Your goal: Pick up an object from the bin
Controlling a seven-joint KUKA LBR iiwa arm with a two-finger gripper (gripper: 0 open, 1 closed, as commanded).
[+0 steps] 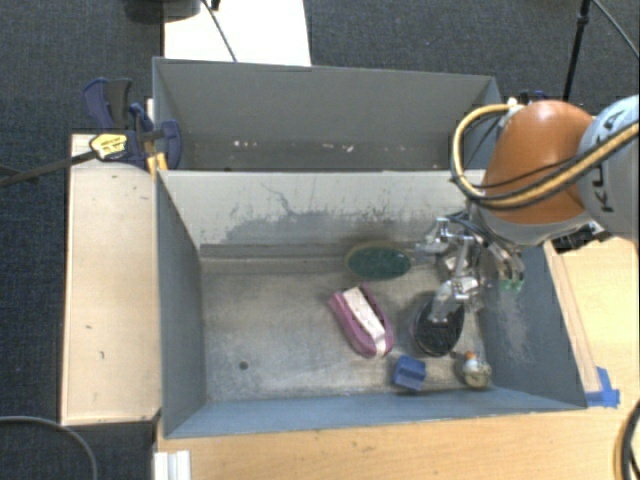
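Hanging low at the right side of the bin (260, 358), my gripper (457, 300) meets the top of a black rounded thing (434, 338); whether it is clenched or released I cannot tell. Just left lies a pink-and-white packet (360, 320), its print too small to read. A blue block (408, 372) lies near the front wall.

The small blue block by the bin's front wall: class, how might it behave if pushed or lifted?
The blue block looks boxy and flat-faced, so it would probably slide rather than roll. Being small, it is likely light. Close to the front wall, a push could jam it there.
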